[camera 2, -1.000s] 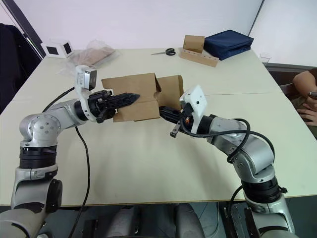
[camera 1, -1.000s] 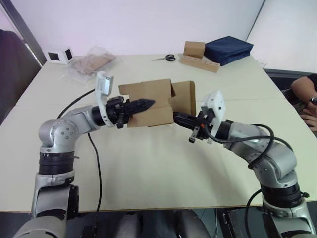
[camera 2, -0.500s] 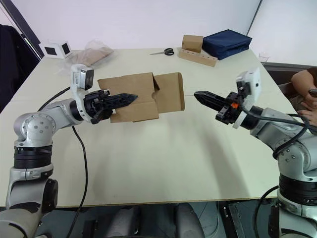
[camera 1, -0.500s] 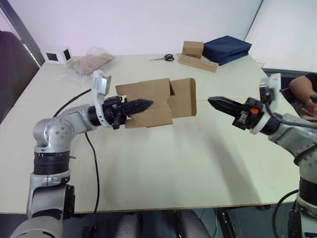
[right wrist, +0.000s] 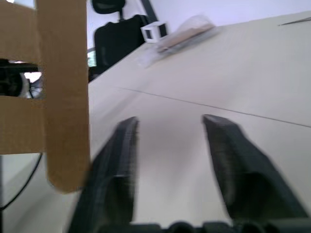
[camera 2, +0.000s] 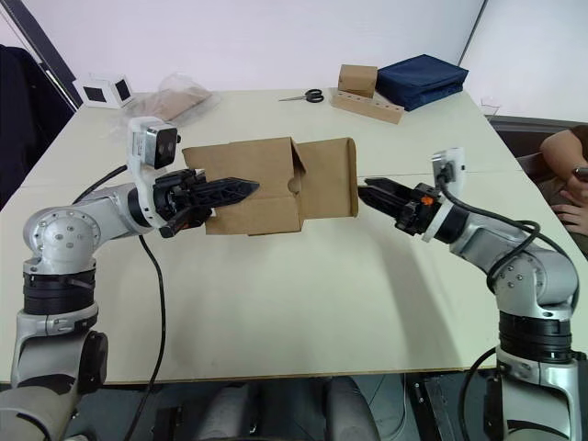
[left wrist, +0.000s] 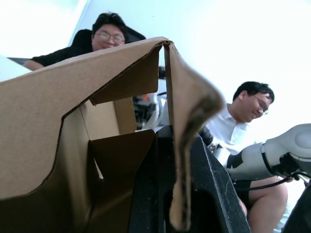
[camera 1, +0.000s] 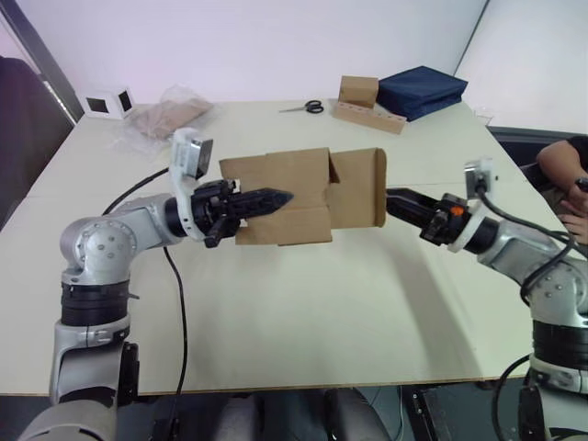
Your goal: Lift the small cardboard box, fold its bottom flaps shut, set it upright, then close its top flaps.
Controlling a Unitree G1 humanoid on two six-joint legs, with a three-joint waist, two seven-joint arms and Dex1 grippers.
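My left gripper (camera 1: 276, 196) clamped on small cardboard box (camera 1: 294, 197) mid-frame above the table (camera 1: 303, 303), my right gripper (camera 1: 397, 201) spread apart, seemingly just touching its flap (camera 1: 358, 188).

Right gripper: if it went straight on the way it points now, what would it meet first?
Probably the outer flap of the small cardboard box; the open right gripper points at its edge, though depth is unclear.

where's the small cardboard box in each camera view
Left eye: box at centre, held above the table.
Right eye: box left of centre.
Left wrist: box close up, wall pinched between the fingers.
Right wrist: flap beside the fingers.
Shared landmark: left tool.
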